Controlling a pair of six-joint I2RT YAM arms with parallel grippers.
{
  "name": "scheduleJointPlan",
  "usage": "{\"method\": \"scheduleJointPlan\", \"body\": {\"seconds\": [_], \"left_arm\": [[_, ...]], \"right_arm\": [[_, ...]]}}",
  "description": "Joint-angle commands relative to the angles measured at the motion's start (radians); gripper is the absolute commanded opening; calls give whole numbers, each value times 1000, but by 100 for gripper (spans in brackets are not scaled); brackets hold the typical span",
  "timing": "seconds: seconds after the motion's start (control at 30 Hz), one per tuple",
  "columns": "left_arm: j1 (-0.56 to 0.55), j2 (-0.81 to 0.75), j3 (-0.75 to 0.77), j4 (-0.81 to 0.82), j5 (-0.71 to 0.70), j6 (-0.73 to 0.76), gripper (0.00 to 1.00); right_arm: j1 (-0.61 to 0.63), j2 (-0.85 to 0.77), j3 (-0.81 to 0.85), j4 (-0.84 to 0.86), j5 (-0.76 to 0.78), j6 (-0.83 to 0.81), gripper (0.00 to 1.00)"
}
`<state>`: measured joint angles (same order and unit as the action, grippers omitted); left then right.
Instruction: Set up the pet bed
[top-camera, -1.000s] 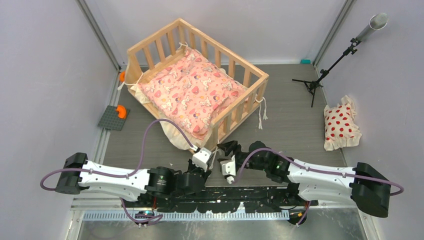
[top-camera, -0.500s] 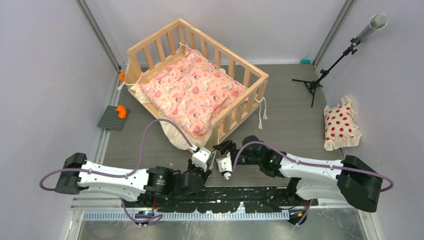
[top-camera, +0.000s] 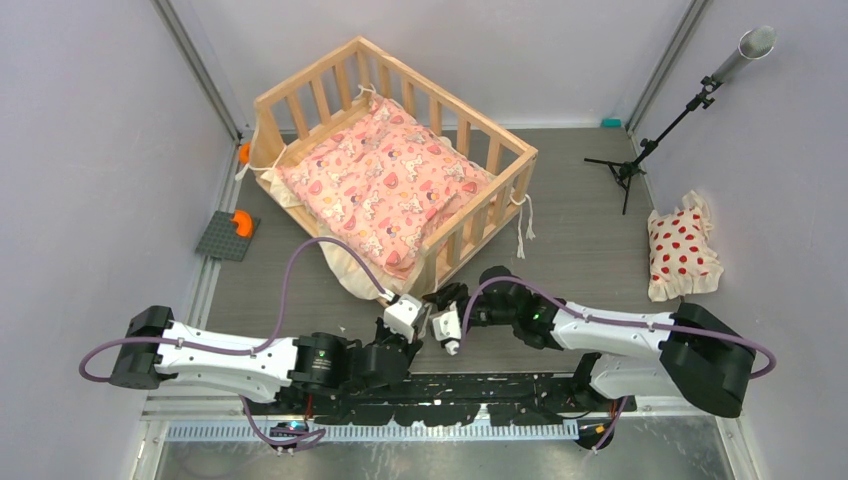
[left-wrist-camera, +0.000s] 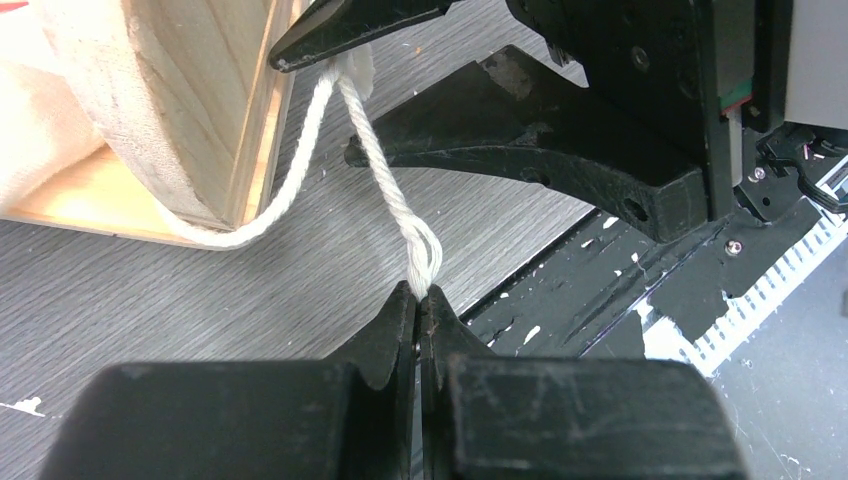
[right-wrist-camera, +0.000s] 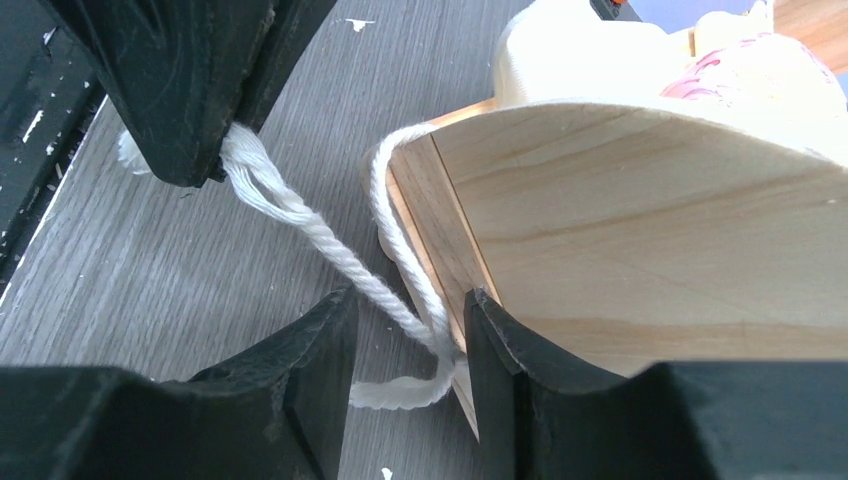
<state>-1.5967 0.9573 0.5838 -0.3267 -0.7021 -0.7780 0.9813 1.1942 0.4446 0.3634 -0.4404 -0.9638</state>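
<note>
L end effector (left-wrist-camera: 420, 300) pressed together, pinching the tie cord (left-wrist-camera: 385, 170). The pet bed (top-camera: 446, 96) sits toward tabletop (top-camera: 590, 230) far-left corner; prob. light, rigid wood, best gripped by rail/post. R end effector (right-wrist-camera: 410, 320) spread, straddling the soft, slip-prone cord.

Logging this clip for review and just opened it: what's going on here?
Both arms are working at the near corner of the wooden pet bed, which has the pink cushion lying inside it. The left gripper is shut on a white tie cord that comes around that corner, holding it taut. The right gripper is open, straddling the same cord close to the wood, not yet clamped. The red-dotted pillow lies off to the right, away from the bed.
</note>
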Motion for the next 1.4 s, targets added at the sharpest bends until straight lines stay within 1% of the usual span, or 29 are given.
{"method": "scheduleJointPlan", "body": {"seconds": [0.0,0.07,0.27,0.43,0.6,0.87,1.03,1.17,1.37], "left_arm": [[3,-19,20,14,-9,5,0],[2,-18,20,13,-10,6,0],[4,-17,30,7,-11,9,0],[3,-32,38,-1,-18,15,0],[4,-52,48,-9,-33,28,0],[6,-65,92,-32,-83,61,0],[9,-53,120,-21,-137,101,0],[21,-32,137,5,-155,151,0],[41,3,140,86,-158,270,0]], "right_arm": [[-3,7,51,56,-42,-7,47],[-3,9,51,53,-43,-7,45],[-4,13,52,39,-33,-13,32],[-4,-1,44,9,-10,-25,27],[-3,-17,24,-6,1,-27,19],[-3,-54,4,-46,-29,-22,8],[-4,-93,-18,-65,-56,-10,6],[-4,-122,-25,-97,-77,-3,5],[-4,-146,-26,-130,-97,2,3]]}}
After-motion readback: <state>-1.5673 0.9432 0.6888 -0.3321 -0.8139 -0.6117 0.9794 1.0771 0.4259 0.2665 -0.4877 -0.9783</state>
